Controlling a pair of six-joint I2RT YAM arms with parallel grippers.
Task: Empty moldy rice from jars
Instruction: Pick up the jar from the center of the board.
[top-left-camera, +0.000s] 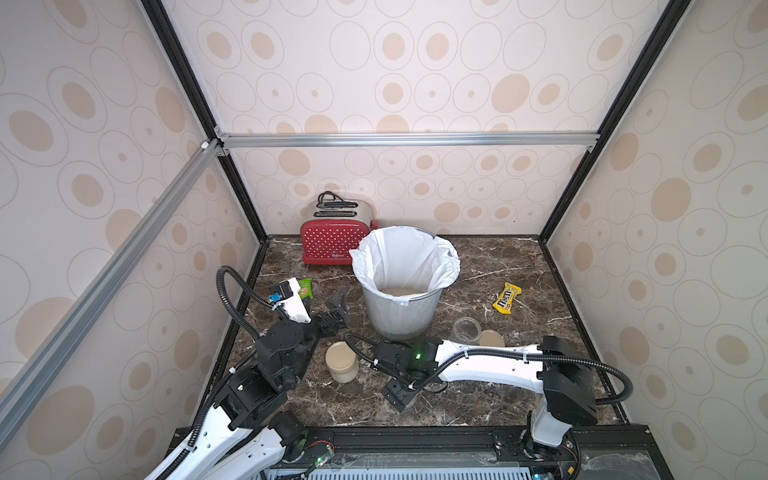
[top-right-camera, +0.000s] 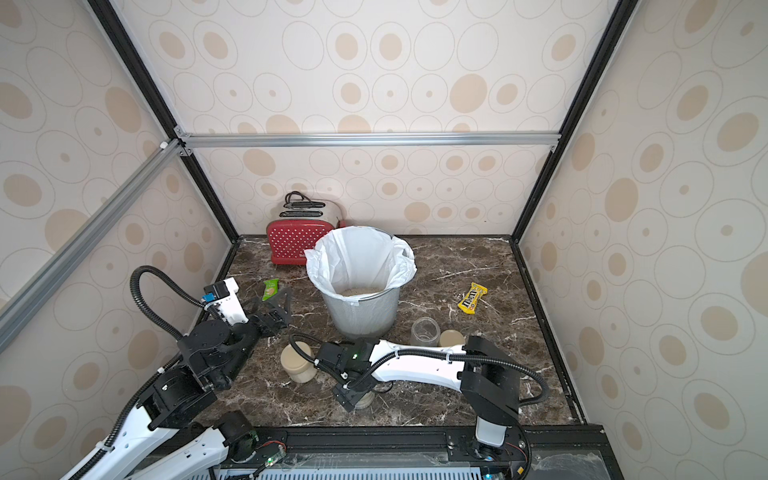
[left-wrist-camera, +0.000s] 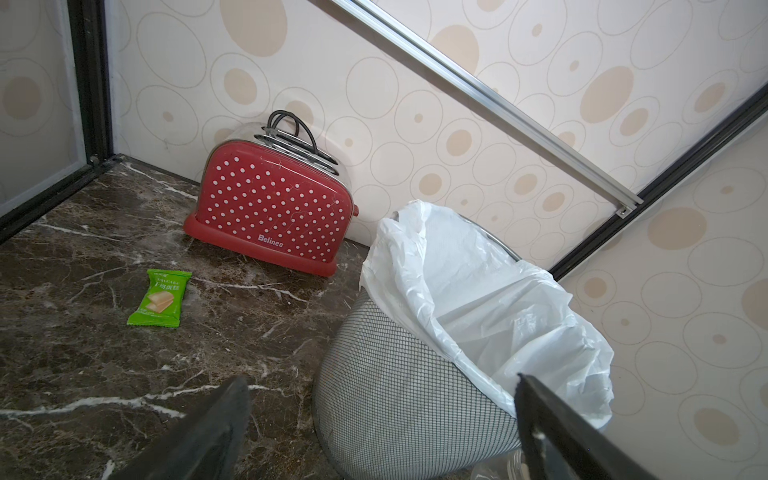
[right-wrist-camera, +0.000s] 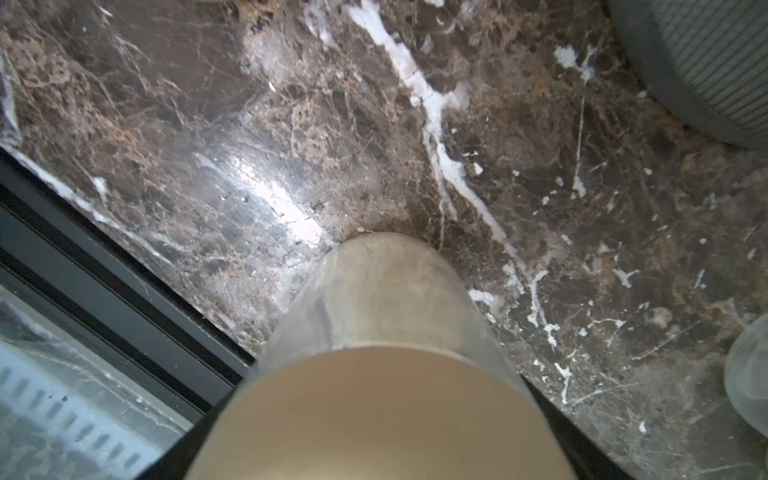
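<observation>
Nearest the front edge of the counter (top-left-camera: 478, 409), the right fingers (top-left-camera: 397, 397) point straight down and straddle the near jar (right-wrist-camera: 374, 299), which stands upright with its beige lid (right-wrist-camera: 374, 415) on. The lid fills the gap in the wrist view, but I cannot tell whether the fingers press the glass or stand just off it. A little farther in, toward the left, the second jar (top-left-camera: 341, 361) stands free, lidded, with pale rice (top-left-camera: 343, 376) showing through the glass. Behind the right forearm is the third jar (top-left-camera: 466, 330), open and clear, with a loose lid (top-left-camera: 491, 338) flat just beside it. The left fingers (left-wrist-camera: 216, 424) are spread wide, grasping nothing, near the mesh bin (top-left-camera: 399, 318). The bin stands mid-counter with a white liner (top-left-camera: 405, 253) and a rice layer (top-left-camera: 401, 291) at the bottom. Left of the bin lies a green snack packet (top-left-camera: 305, 288), and to its right a yellow candy packet (top-left-camera: 507, 298). A red dotted toaster (top-left-camera: 332, 245) sits against the back wall.
</observation>
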